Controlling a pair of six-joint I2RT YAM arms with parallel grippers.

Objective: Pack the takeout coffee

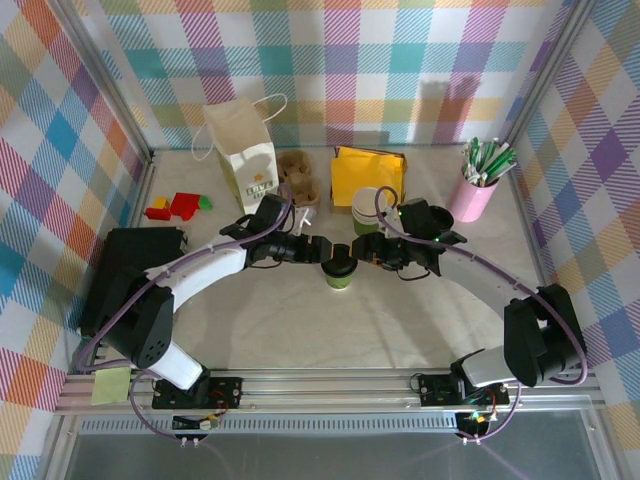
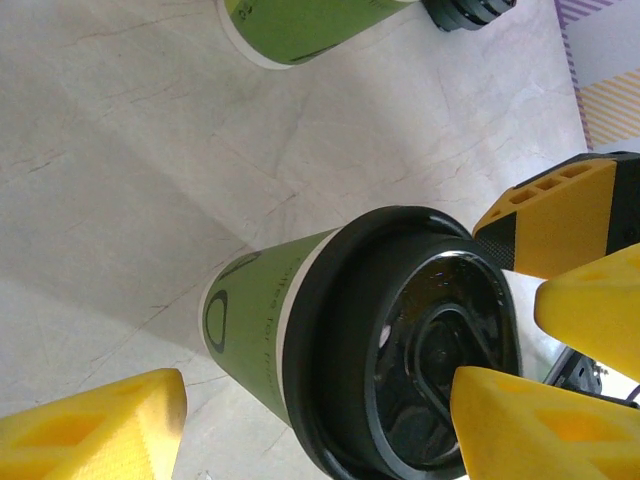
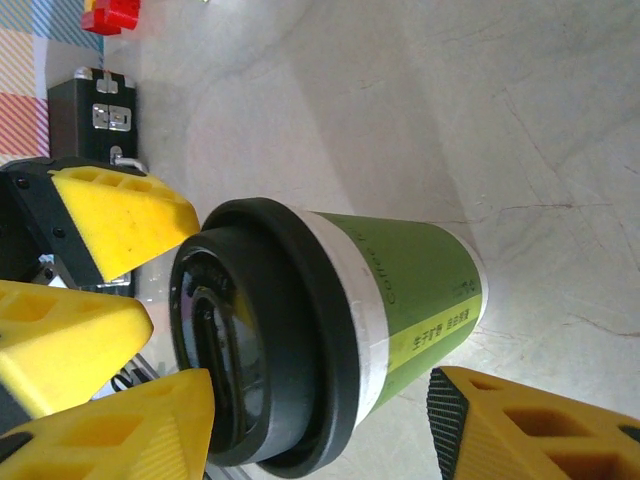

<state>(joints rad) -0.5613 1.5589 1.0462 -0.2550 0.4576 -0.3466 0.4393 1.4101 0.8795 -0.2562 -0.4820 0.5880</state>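
The takeout coffee [image 1: 340,273], a green and cream paper cup with a black lid, stands upright on the table between both grippers. My left gripper [image 1: 322,250] reaches it from the left and my right gripper [image 1: 368,253] from the right. In the left wrist view the coffee [image 2: 300,350] lies between the open left gripper [image 2: 320,430]; one finger [image 2: 100,425] is well off the cup wall, the other [image 2: 540,425] sits over the lid. In the right wrist view the coffee [image 3: 400,300] is between the open right gripper [image 3: 320,435], with a gap at the finger [image 3: 530,430] near the cup's base.
A stack of lidless cups [image 1: 371,210] stands just behind the grippers. Further back are a white paper bag [image 1: 243,152], a cardboard carrier [image 1: 298,173] and a yellow bag [image 1: 368,172]. A pink cup of sticks [image 1: 477,187] is back right, coloured blocks [image 1: 178,206] and a black box [image 1: 135,268] left.
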